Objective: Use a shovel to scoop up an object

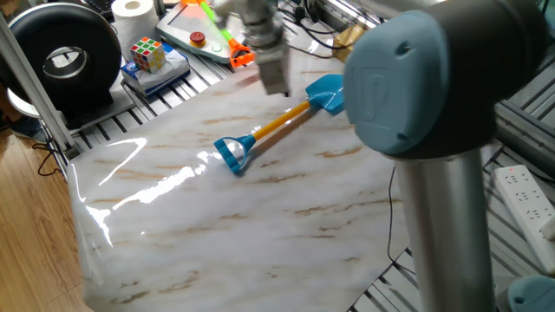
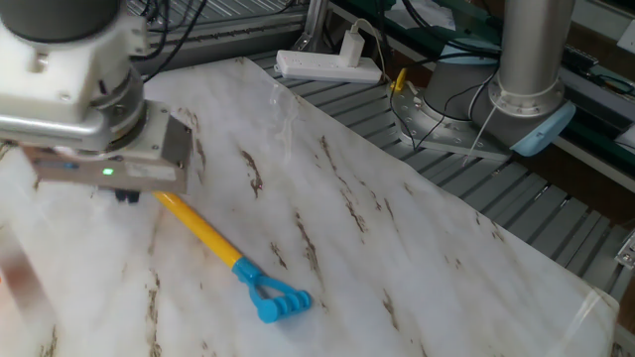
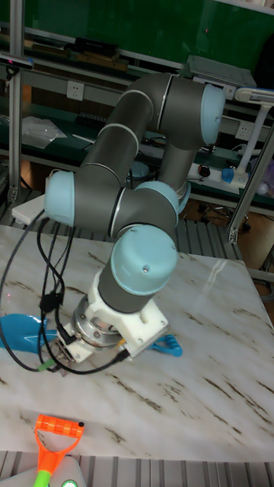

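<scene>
The shovel (image 1: 279, 125) lies flat on the marble table (image 1: 260, 217), its light-blue blade (image 1: 326, 92) toward the far edge and its blue loop end (image 2: 276, 300) nearer the middle. The gripper (image 1: 275, 83), blurred, hangs above the orange-yellow shaft beside the blade; whether its jaws are parted cannot be told

Tool (image 2: 126, 194) above shovel (image 2: 213, 245) shaft

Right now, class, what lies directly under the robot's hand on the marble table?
Under the hand lies the shovel, flat on the marble table: its orange-yellow shaft runs out towards the blue loop end. In the other fixed view the wrist covers the blade, and the fingers are hidden or blurred.
</scene>
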Controlling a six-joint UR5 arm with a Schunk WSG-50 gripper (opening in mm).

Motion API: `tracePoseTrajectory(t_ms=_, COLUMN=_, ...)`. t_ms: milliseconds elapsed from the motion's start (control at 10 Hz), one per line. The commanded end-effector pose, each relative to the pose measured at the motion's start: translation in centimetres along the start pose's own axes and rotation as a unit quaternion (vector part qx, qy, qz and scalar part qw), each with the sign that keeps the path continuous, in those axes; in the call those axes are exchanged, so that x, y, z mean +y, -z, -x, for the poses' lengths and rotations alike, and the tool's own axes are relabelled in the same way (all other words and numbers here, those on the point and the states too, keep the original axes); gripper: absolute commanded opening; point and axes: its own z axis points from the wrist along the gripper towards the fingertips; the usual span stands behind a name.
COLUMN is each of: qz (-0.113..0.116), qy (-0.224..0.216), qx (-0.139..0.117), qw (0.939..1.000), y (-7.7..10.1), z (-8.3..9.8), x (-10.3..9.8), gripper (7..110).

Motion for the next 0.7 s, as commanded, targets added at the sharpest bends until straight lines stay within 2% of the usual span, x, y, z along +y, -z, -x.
tracePoseTrajectory(t_ms=0, qz=0.089, qy=0.047, qx=-0.1, qw=0.9899, y=3.7, z=8.7, x=5.0, gripper=7)
tracePoseTrajectory(t_ms=100, qz=0.144, qy=0.083, qx=-0.134, qw=0.977, y=4.6, z=11.4, x=8.6, gripper=7)
tracePoseTrajectory(t_ms=200, qz=0.149, qy=0.092, qx=-0.118, qw=0.9773, y=4.1, z=11.9, x=9.9, gripper=7)
tracePoseTrajectory(t_ms=300, qz=0.153, qy=0.102, qx=-0.085, qw=0.9793, y=3.6, z=11.1, x=11.2, gripper=7)
tracePoseTrajectory(t_ms=400, qz=0.147, qy=0.118, qx=-0.059, qw=0.9803, y=3.2, z=10.6, x=11.8, gripper=22)
tracePoseTrajectory(t_ms=500, qz=0.127, qy=0.15, qx=-0.047, qw=0.9795, y=3.4, z=10.0, x=11.5, gripper=22)
tracePoseTrajectory(t_ms=600, qz=0.127, qy=0.194, qx=-0.056, qw=0.9711, y=4.6, z=9.9, x=12.1, gripper=22)
